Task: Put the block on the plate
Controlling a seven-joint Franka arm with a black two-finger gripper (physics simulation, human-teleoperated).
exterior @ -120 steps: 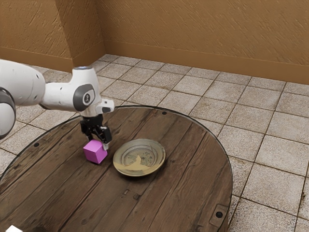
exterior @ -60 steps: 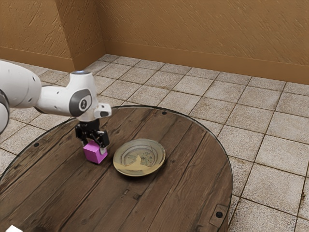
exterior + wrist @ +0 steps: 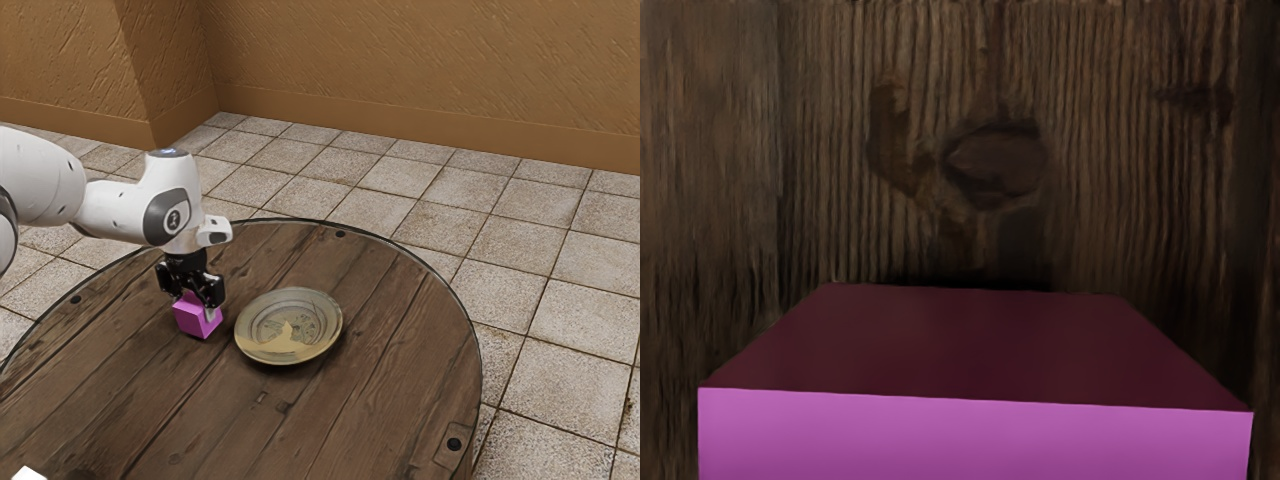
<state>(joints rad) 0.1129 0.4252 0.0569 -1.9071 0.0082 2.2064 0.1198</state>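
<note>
Exterior view: the round table (image 3: 375,400) carried the patterned plate (image 3: 288,328), whose raised rim could have snagged anything I brought in low. My tool (image 3: 196,306) straddled the block (image 3: 197,319); I couldn't tell whether it was spread or pinching. The block sat on the wood, just off the plate at the exterior view's left. Lifting on a poor grip could have dropped it. The arm's dark emblem (image 3: 173,219) was unreadable.
</note>
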